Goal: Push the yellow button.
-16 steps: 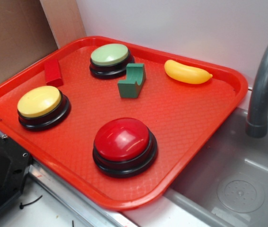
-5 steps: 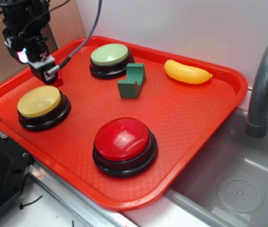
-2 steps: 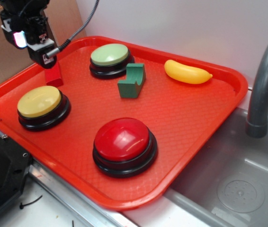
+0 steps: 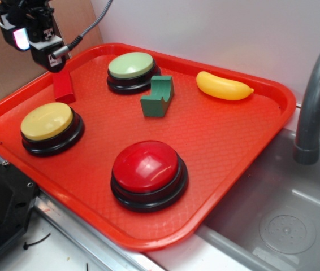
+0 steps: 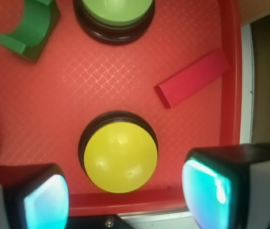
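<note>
- Hovering high over back-left tray corner: gripper (image 4: 51, 62), up above red block (image 4: 64, 87), well clear of everything.
- Jaws spread wide in wrist view, two pads (image 5: 37, 200) flanking frame bottom, nothing between them.
- Sitting at near-left of red tray (image 4: 228, 141): yellow button (image 4: 47, 121), pale dome on black ring, untouched, unobstructed.
- In wrist view, yellow button (image 5: 120, 156) roughly centred between pads, slightly left of midline.
- Step in hand, judged: approach/align before press; not yet done.
- Doing it well: translate toward near-left until directly over dome centre, then straight descent, no sideways drag.
- Probably better closing jaws first, giving one solid tip on dome; spread pads could straddle dome or catch black ring.
- Pressing centre, not rim; off-centre push may tip or slide base on textured tray.
- Avoiding red block (image 5: 192, 77) just behind button; low sweep could knock it.
- Ignoring pale green button (image 4: 130, 65), red button (image 4: 147, 167), toy banana (image 4: 224, 86), green arch block (image 4: 158, 97); all well apart from target.
- Stopping descent once dome gives; lifting straight up.
</note>
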You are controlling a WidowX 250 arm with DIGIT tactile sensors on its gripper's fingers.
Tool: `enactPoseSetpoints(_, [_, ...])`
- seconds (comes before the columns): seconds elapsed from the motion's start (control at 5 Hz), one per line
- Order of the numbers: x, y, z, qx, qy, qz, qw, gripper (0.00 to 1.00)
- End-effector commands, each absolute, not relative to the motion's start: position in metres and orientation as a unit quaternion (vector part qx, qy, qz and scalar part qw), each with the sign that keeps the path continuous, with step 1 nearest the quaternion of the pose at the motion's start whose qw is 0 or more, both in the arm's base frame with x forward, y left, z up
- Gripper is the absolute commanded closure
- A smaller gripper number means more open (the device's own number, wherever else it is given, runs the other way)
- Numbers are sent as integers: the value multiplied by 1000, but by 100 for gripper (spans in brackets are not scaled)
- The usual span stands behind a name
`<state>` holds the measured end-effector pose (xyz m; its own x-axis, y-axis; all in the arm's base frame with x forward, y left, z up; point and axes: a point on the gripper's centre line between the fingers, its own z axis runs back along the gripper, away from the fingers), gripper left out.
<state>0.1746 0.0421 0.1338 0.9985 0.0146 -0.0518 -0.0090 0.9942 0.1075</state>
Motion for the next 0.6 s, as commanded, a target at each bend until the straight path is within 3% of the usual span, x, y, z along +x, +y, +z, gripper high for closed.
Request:
enactPoseSetpoints(0.0, [187,34,161,54,-22,0,998,0])
enactPoseSetpoints(0.4, [182,30,177,72,-53,-1,996,0])
